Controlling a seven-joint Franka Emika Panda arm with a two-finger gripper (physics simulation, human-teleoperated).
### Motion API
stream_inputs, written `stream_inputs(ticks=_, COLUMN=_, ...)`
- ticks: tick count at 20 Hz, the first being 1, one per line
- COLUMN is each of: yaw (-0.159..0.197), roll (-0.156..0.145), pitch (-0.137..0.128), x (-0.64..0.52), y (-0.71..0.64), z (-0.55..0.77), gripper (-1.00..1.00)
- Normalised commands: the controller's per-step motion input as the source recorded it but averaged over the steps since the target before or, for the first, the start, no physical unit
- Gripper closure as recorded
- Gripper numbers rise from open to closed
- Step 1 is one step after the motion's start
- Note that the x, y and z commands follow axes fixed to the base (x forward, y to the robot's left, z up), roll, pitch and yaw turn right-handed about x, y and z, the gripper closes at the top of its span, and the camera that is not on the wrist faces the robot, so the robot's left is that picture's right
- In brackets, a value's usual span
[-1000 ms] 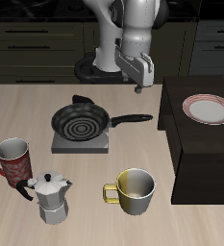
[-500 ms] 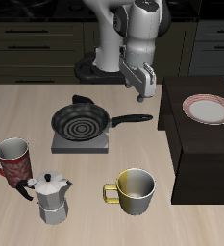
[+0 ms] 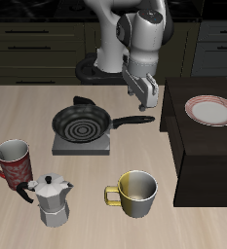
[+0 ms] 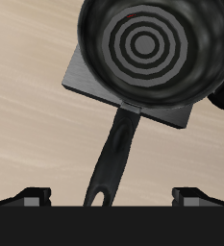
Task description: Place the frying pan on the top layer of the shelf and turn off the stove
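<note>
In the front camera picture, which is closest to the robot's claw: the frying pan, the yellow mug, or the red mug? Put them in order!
From the gripper:
1. Frying pan, on the stove, its handle tip nearly below.
2. Yellow mug, near the table's front edge.
3. Red mug, at the far end, beside the moka pot.

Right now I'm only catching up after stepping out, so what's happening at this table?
A robot arm's gripper hangs open and empty above the frying pan's handle. The frying pan sits on the stove, its handle pointing toward the shelf. Nothing is grasped yet. The shelf's flat top holds a red-rimmed plate. Nearer the table's front edge stand a red mug, a moka pot and a yellow mug.
</note>
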Motion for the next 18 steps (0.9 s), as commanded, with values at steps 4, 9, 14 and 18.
stream_inputs(ticks=4, yaw=-0.005, roll=-0.011, pitch=0.027, x=0.10, y=-0.01, z=-0.13, gripper=-1.00)
stream_inputs(ticks=9, yaw=-0.016, roll=0.008, pitch=0.033, x=0.01, y=0.04, z=-0.18, gripper=-1.00)
stream_inputs(ticks=14, yaw=-0.006, roll=0.016, pitch=0.007, x=-0.03, y=0.05, z=-0.12, gripper=-1.00)
stream_inputs(ticks=18, yaw=-0.010, roll=-0.011, pitch=0.020, x=0.02, y=-0.04, z=-0.14, gripper=-1.00)
